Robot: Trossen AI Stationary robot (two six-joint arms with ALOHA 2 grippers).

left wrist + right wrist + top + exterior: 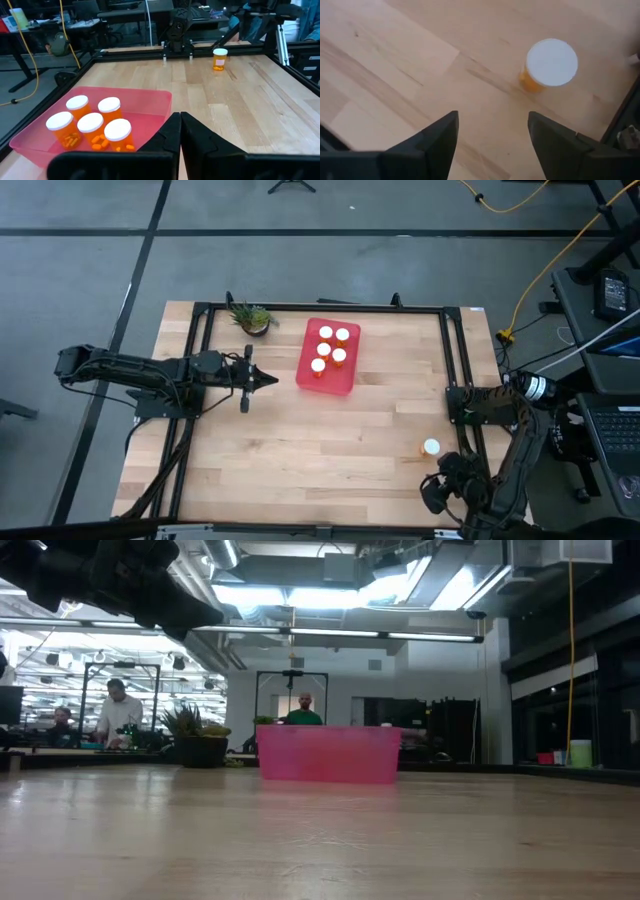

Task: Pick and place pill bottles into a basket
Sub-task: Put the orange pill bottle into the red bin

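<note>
Pill bottle (551, 65) stands beyond the right jaws (492, 132), spread wide and empty; left jaws (180, 131) closed.

No text, label, brand, number or sign can be read anywhere in these views

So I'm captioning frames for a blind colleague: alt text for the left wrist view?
A red basket holds five white-capped orange pill bottles beside the left end effector, whose fingers are shut. A sixth bottle stands alone across the wooden table.
</note>
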